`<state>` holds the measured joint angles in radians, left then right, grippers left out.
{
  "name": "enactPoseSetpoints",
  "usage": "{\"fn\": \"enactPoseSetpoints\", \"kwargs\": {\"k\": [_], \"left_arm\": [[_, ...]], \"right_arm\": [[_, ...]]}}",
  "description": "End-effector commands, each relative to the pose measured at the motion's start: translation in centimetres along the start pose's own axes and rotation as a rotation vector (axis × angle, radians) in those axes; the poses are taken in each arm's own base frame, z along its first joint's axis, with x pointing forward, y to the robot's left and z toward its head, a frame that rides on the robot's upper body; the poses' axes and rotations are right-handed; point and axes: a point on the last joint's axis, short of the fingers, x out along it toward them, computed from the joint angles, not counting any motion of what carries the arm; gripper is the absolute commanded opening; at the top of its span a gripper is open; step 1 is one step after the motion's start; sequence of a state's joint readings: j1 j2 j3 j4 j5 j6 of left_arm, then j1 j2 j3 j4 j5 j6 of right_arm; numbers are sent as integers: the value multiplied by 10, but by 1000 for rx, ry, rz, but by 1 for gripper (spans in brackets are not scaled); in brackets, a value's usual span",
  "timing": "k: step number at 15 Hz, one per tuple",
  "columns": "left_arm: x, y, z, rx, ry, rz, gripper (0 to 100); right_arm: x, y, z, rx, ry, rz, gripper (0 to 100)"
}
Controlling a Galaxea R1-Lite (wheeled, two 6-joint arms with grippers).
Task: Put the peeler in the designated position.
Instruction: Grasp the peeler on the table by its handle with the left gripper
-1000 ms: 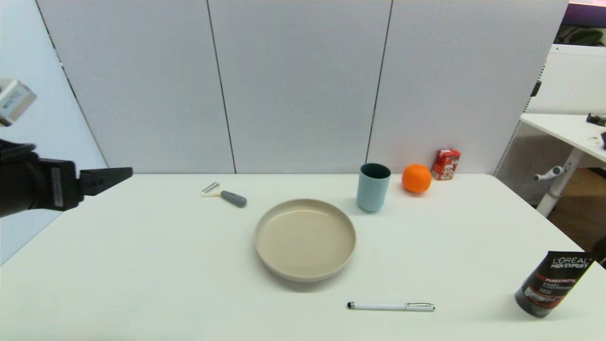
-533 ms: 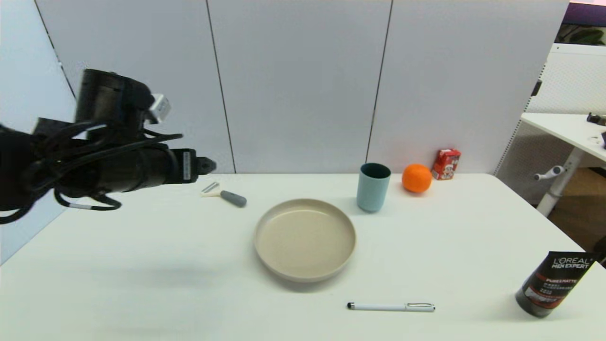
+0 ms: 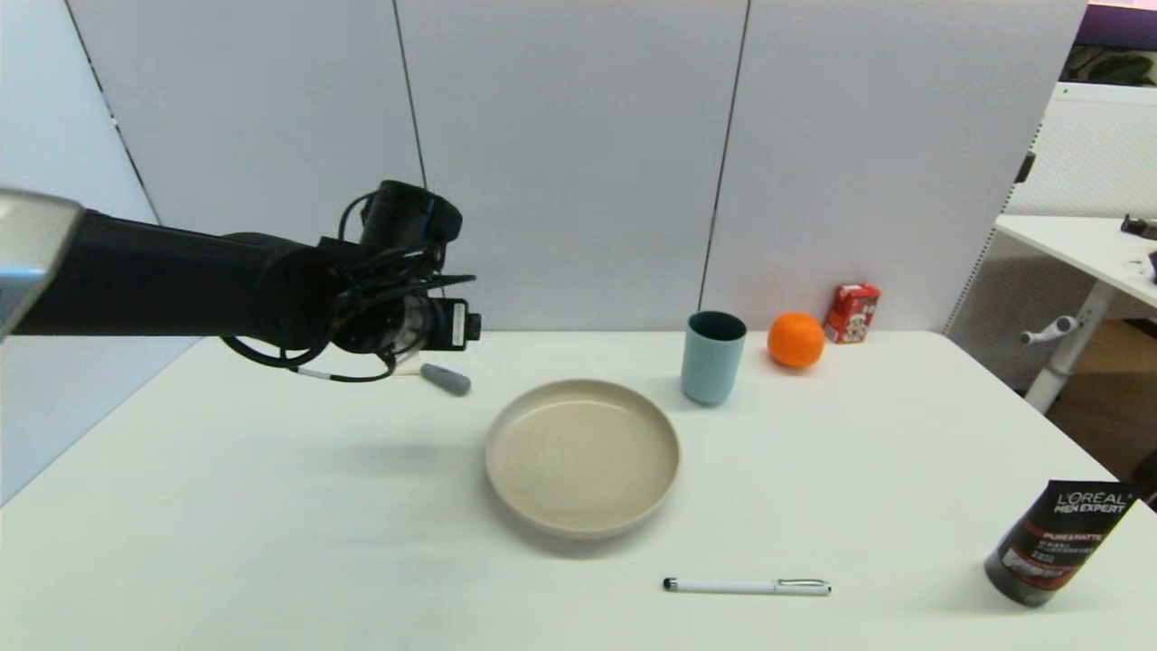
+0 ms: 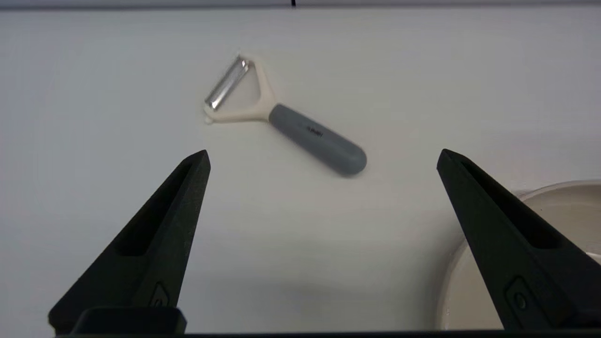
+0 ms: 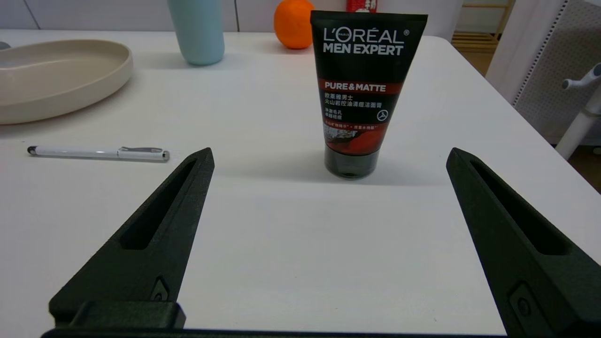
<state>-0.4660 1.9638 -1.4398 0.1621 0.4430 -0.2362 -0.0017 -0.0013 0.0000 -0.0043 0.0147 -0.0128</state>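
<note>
The peeler (image 4: 281, 123) lies flat on the white table at the back left, left of the beige plate; it has a cream forked head, a metal blade and a grey handle. In the head view only its grey handle (image 3: 447, 379) shows, since my left arm (image 3: 271, 289) covers the head. My left gripper (image 4: 324, 156) hovers above the peeler, open, its fingers wide on either side and touching nothing. My right gripper (image 5: 329, 155) stands open and empty low over the table's front right. No mark on the tabletop shows the designated position.
The beige plate (image 3: 583, 457) sits mid-table, with its rim (image 4: 540, 195) close to my left gripper. Behind it are a teal cup (image 3: 712, 357), an orange (image 3: 795, 339) and a red carton (image 3: 851, 314). A white pen (image 3: 747, 586) and a black tube (image 3: 1053, 541) are at the front right.
My left arm has swung in from the left edge toward the back of the table and now hangs over the peeler, hiding its head in the head view. Nothing on the table has moved.
</note>
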Motion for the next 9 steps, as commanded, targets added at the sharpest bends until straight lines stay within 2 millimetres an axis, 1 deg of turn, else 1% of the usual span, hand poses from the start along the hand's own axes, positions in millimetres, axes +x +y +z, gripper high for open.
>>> {"fn": "enactPoseSetpoints", "kwargs": {"k": [1,3,5,9], "left_arm": [[31,-11,-20,-41,122,42,100],[39,-12,-29,-102,155,93,100],[47,-15,-31,-116,142,145,100],[56,-21,-21,-168,101,144,100]], "right_arm": [[0,0,0,1,1,1,100],[0,0,0,-1,1,1,100],[0,0,0,-1,1,1,100],[0,0,0,-1,1,1,100]]}}
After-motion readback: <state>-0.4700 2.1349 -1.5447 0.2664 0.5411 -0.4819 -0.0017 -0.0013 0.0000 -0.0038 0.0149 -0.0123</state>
